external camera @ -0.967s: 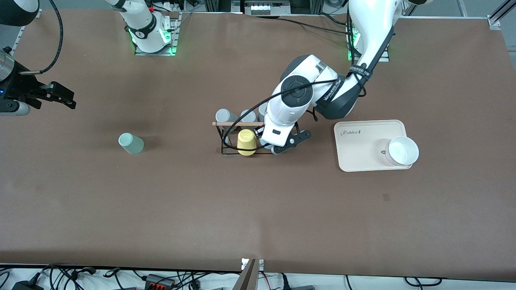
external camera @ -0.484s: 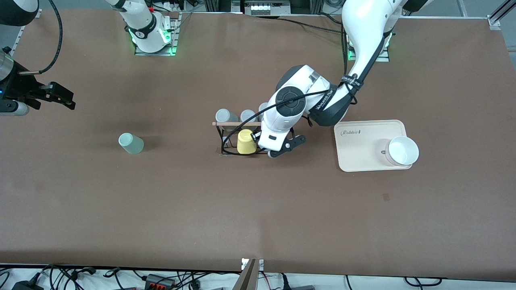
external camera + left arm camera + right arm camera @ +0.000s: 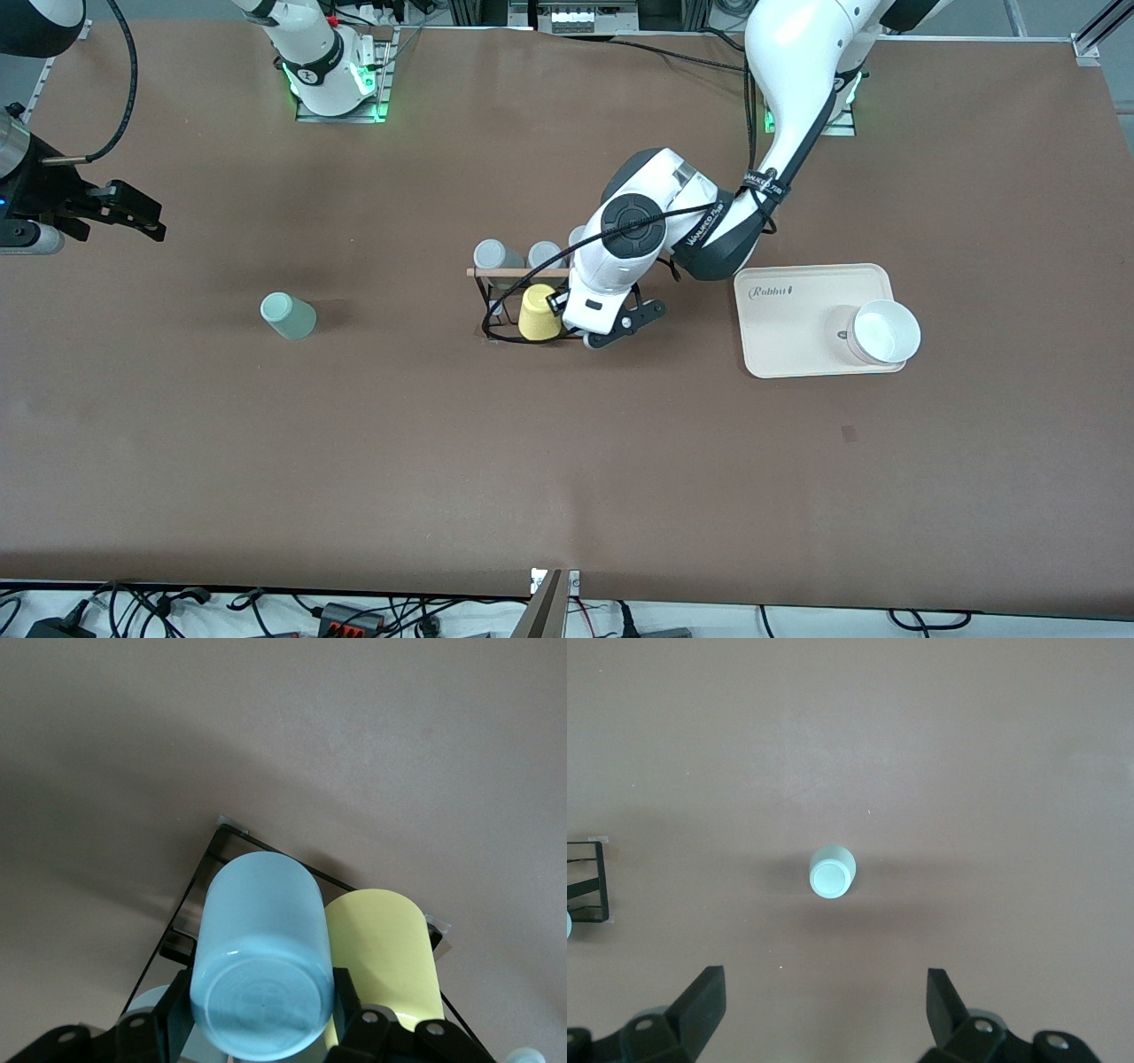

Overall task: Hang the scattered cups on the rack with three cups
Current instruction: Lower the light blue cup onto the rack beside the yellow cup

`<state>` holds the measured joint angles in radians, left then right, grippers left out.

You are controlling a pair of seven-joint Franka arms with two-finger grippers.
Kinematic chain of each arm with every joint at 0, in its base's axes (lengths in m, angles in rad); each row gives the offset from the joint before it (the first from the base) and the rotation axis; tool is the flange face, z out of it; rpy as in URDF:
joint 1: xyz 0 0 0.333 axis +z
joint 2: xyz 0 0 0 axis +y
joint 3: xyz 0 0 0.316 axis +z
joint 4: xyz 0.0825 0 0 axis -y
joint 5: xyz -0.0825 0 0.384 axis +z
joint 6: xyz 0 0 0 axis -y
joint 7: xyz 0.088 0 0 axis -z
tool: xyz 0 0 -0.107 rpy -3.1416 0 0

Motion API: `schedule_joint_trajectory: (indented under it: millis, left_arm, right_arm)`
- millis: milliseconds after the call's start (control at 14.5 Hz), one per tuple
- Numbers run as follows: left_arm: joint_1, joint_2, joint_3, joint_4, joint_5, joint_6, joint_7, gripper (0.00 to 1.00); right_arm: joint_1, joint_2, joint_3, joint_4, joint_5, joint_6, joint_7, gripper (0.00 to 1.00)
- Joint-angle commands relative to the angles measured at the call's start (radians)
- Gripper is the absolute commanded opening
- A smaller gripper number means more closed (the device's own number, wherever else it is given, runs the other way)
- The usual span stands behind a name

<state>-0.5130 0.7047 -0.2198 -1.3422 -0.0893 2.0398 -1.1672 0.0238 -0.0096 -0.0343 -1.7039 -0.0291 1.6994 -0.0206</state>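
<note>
I see the left gripper pinching the blue cup over the rack; the right gripper waits, spread.

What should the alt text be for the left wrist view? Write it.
The left pincer grips a light blue cup, base toward the camera, above the black wire rack. A yellow cup sits on the rack beside it, over the brown table.

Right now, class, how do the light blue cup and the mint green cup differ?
The light blue cup is gripped by the left gripper over the rack, beside the yellow cup; the mint green cup stands free on the table, ungripped. Both are handleless tumblers, bottoms up.
</note>
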Motion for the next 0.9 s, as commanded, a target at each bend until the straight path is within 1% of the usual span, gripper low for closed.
schedule_joint_trajectory:
  millis: [0, 138, 207, 276, 345, 415, 484, 622, 829]
  left_arm:
    - [-0.01, 0.013, 0.008, 0.017, 0.005, 0.003, -0.006, 0.43]
    - [-0.012, 0.012, 0.008, 0.011, 0.005, 0.002, -0.006, 0.46]
    - [-0.01, 0.012, 0.008, 0.008, 0.005, 0.002, -0.006, 0.51]
    - [-0.01, 0.012, 0.008, 0.006, 0.005, -0.001, -0.005, 0.58]
    - [-0.01, 0.012, 0.008, 0.006, 0.005, -0.004, -0.005, 0.69]
    - [-0.01, 0.01, 0.008, 0.006, 0.005, -0.006, -0.005, 0.75]
    - [-0.009, 0.007, 0.008, 0.006, 0.005, -0.009, -0.005, 0.79]
    - [-0.004, -0.002, 0.011, 0.008, 0.005, -0.016, -0.005, 0.83]
    - [0.004, -0.027, 0.02, 0.017, 0.005, -0.061, -0.003, 0.91]
  right_arm:
    - [-0.005, 0.007, -0.001, 0.006, -0.002, -0.006, -0.002, 1.0]
    - [-0.005, 0.007, -0.003, 0.006, -0.002, -0.007, -0.002, 1.0]
    - [-0.004, 0.007, -0.001, 0.006, 0.0, -0.007, -0.002, 1.0]
    - [-0.002, 0.005, -0.001, 0.006, 0.001, -0.007, -0.002, 1.0]
    - [-0.002, 0.007, -0.001, 0.006, 0.002, -0.006, -0.002, 1.0]
    - [-0.002, 0.007, -0.001, 0.006, 0.002, -0.006, -0.002, 1.0]
    - [-0.004, 0.007, -0.003, 0.006, 0.002, -0.009, -0.002, 1.0]
    - [-0.002, 0.005, -0.001, 0.006, 0.002, -0.012, -0.002, 1.0]
    - [-0.004, 0.007, -0.001, 0.006, 0.002, -0.012, -0.002, 1.0]
